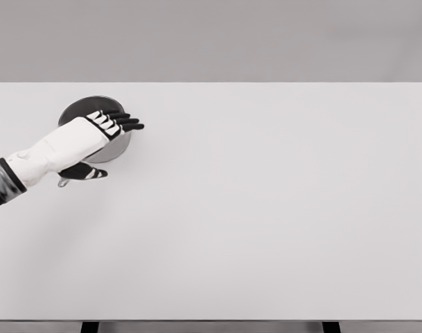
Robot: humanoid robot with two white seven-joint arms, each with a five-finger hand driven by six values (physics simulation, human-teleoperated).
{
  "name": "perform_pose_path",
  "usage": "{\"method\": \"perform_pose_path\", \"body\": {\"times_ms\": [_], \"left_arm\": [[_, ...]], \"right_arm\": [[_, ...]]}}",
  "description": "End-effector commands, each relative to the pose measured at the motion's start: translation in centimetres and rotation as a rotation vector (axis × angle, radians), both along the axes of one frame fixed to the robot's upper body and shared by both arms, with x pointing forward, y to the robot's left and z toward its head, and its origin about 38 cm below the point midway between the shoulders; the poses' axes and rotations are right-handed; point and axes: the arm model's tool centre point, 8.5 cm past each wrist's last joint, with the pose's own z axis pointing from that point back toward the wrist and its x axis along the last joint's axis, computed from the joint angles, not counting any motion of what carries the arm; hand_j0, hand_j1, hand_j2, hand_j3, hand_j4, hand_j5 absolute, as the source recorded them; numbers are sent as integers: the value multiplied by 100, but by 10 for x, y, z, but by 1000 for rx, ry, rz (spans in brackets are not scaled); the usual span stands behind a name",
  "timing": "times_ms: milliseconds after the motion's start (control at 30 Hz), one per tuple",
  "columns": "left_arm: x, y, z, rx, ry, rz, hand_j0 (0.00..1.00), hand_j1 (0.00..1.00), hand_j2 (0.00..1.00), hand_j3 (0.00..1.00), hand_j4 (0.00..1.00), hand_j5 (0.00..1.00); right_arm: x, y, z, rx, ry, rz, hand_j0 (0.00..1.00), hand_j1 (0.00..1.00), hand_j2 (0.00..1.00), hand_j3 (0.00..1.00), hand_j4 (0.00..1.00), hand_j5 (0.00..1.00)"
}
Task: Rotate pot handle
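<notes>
We record first the white table, which fills nearly the whole head view and carries a single object at its far left. That object is a round grey metal pot, seen from above, its rim showing beyond the hand and its near side covered by it. The left arm enters from the left edge and reaches up and to the right, so that the left hand lies over the near-left and middle part of the pot. We judge this placement to be deliberate: the hand brackets the side of the pot where the handle leaves the body. The four fingers are extended, close together and nearly straight, pointing right across the rim, while the thumb is set below and apart from them. We cannot tell whether anything is gripped between them, since the palm hides the contact. A small grey stub, which we take to be the pot handle, shows just beneath the thumb at the pot's near-left side. On that reading the handle's long axis runs from the pot centre toward the near-left. The right hand does not appear in the view.
</notes>
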Motion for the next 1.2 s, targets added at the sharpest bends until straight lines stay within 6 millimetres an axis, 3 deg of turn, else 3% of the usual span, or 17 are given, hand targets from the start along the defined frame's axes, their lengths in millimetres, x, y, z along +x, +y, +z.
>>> {"method": "perform_pose_path", "body": {"times_ms": [0,100,333,567,1167], "left_arm": [[4,-2,-5,-38,15,37,100,100,100,100,100,100],[9,0,-6,-52,-17,106,100,100,100,100,100,100],[18,0,-31,-6,19,237,100,100,100,100,100,100],[15,-2,-47,44,-6,286,100,100,100,100,100,100],[13,9,-56,146,-29,353,100,100,100,100,100,100]], "right_arm": [[0,0,0,0,0,0,100,100,100,100,100,100],[0,0,0,0,-1,0,100,100,100,100,100,100],[0,0,0,0,0,0,100,100,100,100,100,100],[0,0,0,0,0,0,100,100,100,100,100,100],[0,0,0,0,0,0,100,100,100,100,100,100]]}}
